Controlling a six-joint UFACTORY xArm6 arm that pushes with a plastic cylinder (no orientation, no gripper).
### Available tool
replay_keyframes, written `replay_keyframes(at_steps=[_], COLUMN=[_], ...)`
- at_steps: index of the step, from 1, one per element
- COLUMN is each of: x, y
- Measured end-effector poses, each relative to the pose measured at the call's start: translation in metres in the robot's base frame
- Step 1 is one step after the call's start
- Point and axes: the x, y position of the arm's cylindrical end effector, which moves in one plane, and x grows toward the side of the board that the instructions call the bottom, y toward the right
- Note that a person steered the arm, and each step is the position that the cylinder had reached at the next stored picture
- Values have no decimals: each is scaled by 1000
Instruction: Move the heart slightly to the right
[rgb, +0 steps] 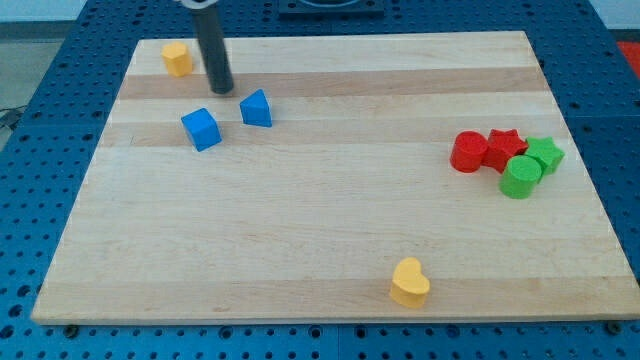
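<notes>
A yellow heart (410, 282) lies near the view's bottom edge of the wooden board (320, 220), right of centre. My tip (221, 90) is at the view's upper left, far from the heart. It stands just above and between a blue cube (201, 129) and a blue triangular block (256, 108), touching neither.
A yellow block (177, 58) sits at the board's top left corner. At the view's right a red cylinder (468, 151), a red star (505, 144), a green cylinder (521, 176) and a green star (545, 154) are clustered together. Blue pegboard surrounds the board.
</notes>
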Motion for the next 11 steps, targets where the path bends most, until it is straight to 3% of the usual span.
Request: replay_keyframes(at_steps=[2, 3, 5, 6, 7, 8, 10, 11], x=[58, 94, 230, 277, 297, 288, 258, 180], y=[-82, -55, 194, 231, 194, 131, 94, 59])
